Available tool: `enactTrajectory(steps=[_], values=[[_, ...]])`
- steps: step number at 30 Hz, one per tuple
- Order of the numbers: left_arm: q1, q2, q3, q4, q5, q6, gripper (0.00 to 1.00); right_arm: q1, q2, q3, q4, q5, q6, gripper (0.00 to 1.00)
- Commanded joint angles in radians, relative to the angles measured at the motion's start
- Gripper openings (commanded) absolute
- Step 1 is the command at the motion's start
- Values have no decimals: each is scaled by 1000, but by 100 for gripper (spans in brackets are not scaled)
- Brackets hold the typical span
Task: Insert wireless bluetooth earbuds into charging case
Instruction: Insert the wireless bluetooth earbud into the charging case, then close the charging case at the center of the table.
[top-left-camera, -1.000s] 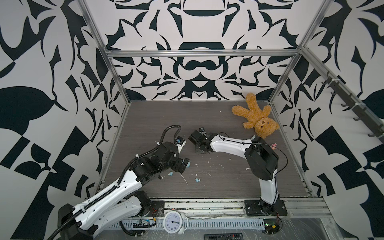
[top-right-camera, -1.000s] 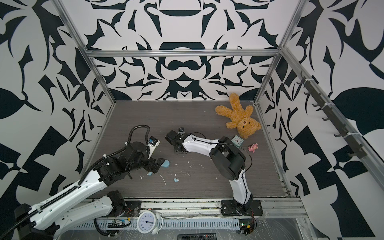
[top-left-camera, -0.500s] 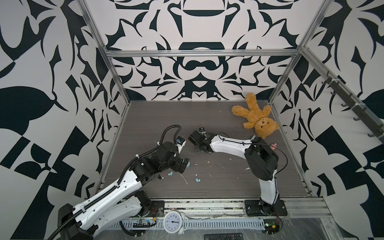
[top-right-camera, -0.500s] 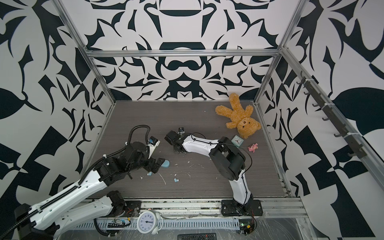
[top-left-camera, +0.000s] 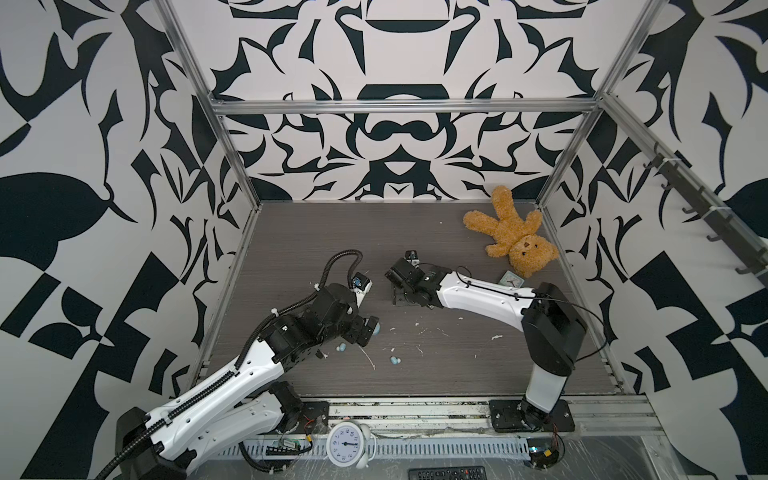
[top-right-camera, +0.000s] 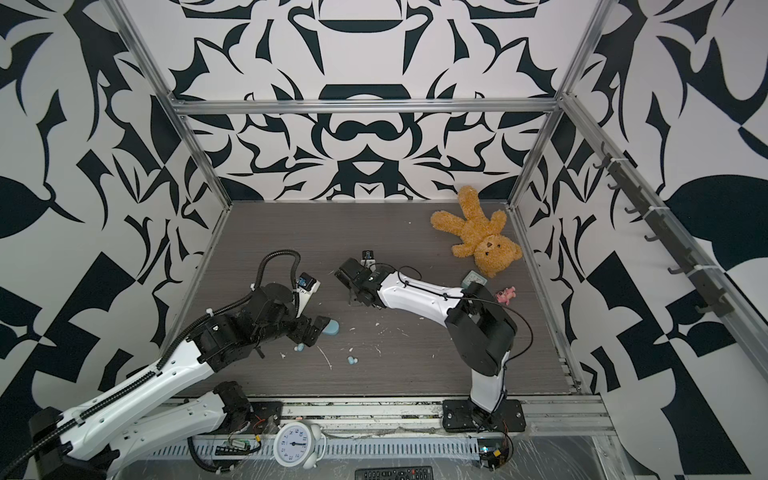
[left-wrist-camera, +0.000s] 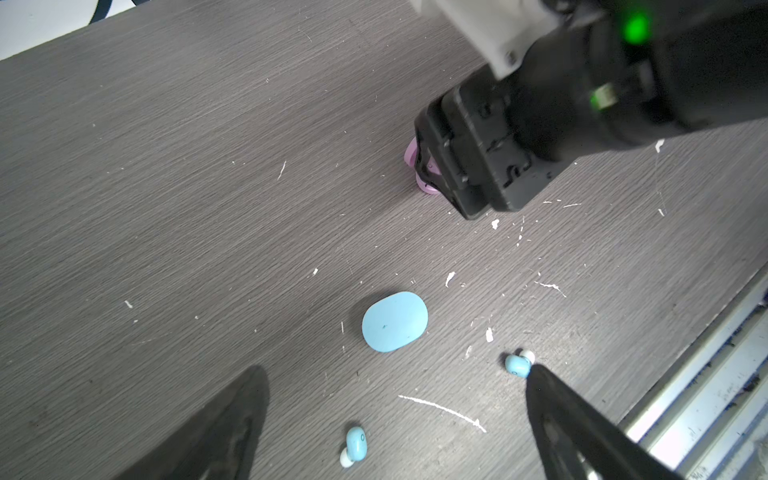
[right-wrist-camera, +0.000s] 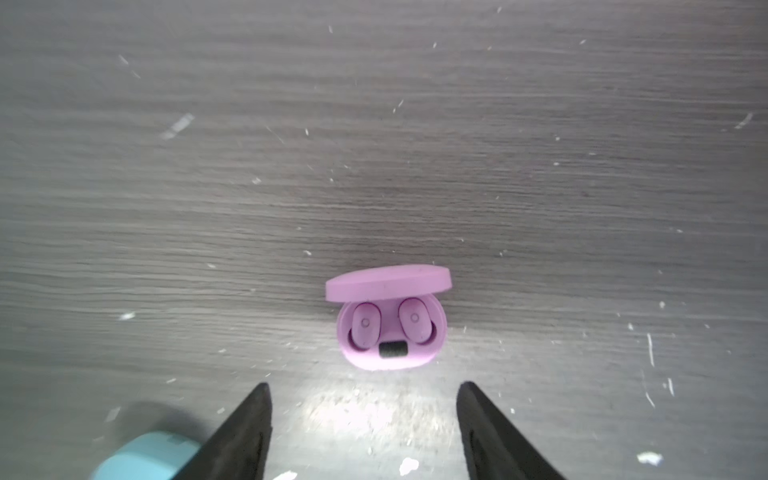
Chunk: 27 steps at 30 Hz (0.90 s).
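Observation:
A pink charging case (right-wrist-camera: 390, 328) lies open on the table, lid up, with two pink earbuds (right-wrist-camera: 366, 326) (right-wrist-camera: 415, 319) seated in its wells. My right gripper (right-wrist-camera: 363, 388) stands open just short of it, nothing between its fingers. In both top views that gripper (top-left-camera: 399, 297) hides the pink case. A shut blue case (left-wrist-camera: 394, 321) (top-right-camera: 331, 327) lies just ahead of my open left gripper (left-wrist-camera: 395, 374). Two blue earbuds lie loose on the table: one (left-wrist-camera: 518, 365) right at a fingertip, the other (left-wrist-camera: 355, 445) between the fingers.
White scraps (left-wrist-camera: 444, 409) litter the table around the blue things. A teddy bear (top-left-camera: 509, 237), a small square clock (top-left-camera: 512, 279) and a pink toy (top-right-camera: 506, 294) lie at the back right. A white alarm clock (top-left-camera: 345, 444) stands beyond the front rail.
My right gripper has gone from nearly shut to open over the pink case. My right arm has risen a little; my left arm hasn't visibly shifted.

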<state>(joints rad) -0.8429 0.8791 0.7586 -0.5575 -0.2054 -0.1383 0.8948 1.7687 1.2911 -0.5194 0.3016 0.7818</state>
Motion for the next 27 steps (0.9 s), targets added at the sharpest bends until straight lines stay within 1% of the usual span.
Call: enactTrajectory(steps=[1, 2, 6, 9, 11, 14, 16, 17, 20, 22, 27], values=[[-2, -9, -2, 3, -8, -4, 99, 5, -108, -63, 44, -21, -18, 88], [-2, -16, -2, 1, -5, -8, 99, 4, -142, -93, 58, -21, -20, 99], [-1, -49, -13, 9, -11, -31, 99, 5, -256, -202, 88, 1, -37, 99], [-1, -68, -16, 11, -47, -47, 99, 5, -301, -270, 116, 9, -88, 99], [-1, -75, -21, 20, -49, -45, 99, 3, -308, -275, 137, -21, -135, 100], [1, -63, -20, 25, -58, -43, 99, 2, -287, -229, 164, -90, -208, 100], [2, -43, -5, 9, -58, -41, 99, -7, -255, -168, 134, -98, -232, 100], [2, -33, 1, -1, -58, -34, 99, -20, -232, -140, 126, -145, -253, 99], [4, -27, 3, -12, -58, -29, 99, -70, -174, -80, 113, -212, -305, 100], [3, -35, -4, -6, -58, -27, 99, -106, -144, -57, 130, -294, -348, 100], [4, -37, -8, 1, -58, -20, 99, -165, -59, -9, 141, -398, -408, 100]])
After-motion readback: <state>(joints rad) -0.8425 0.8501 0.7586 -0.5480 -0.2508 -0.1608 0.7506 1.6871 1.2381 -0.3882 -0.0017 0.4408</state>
